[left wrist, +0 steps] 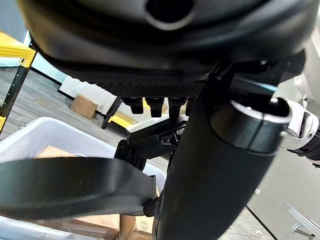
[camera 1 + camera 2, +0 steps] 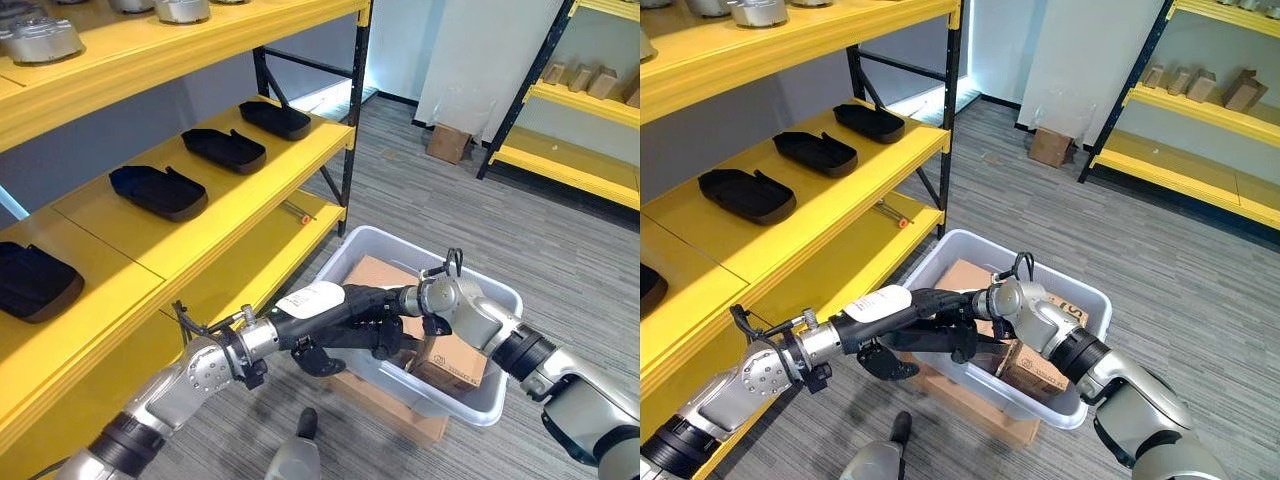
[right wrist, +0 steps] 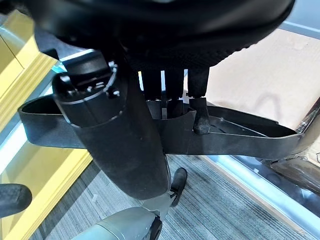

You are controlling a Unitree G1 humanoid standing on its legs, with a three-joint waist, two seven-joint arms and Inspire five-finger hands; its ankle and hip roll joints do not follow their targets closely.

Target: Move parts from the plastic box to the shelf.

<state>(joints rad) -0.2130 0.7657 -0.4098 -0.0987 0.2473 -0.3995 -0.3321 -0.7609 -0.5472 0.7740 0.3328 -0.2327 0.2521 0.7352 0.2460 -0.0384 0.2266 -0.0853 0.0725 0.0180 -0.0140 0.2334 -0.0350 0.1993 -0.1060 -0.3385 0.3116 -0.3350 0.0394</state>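
Observation:
A flat black moulded part (image 2: 322,356) hangs over the near left rim of the pale grey plastic box (image 2: 470,408). My right hand (image 2: 398,335) reaches in from the right and is shut on it; the right wrist view shows its fingers (image 3: 200,112) hooked over the part's rim (image 3: 240,142). My left hand (image 2: 350,300) lies stretched just above the same part, fingers straight, its thumb (image 1: 220,165) beside the part's end (image 1: 70,187). The yellow shelf (image 2: 215,225) stands to the left, with three matching black parts (image 2: 158,190) in a row and another (image 2: 35,280) nearer.
Cardboard boxes (image 2: 375,272) lie inside the plastic box, which rests on a flat carton (image 2: 395,408). Metal parts (image 2: 40,38) sit on the top shelf. A second yellow rack (image 2: 570,165) and a small carton (image 2: 447,143) stand at the back right.

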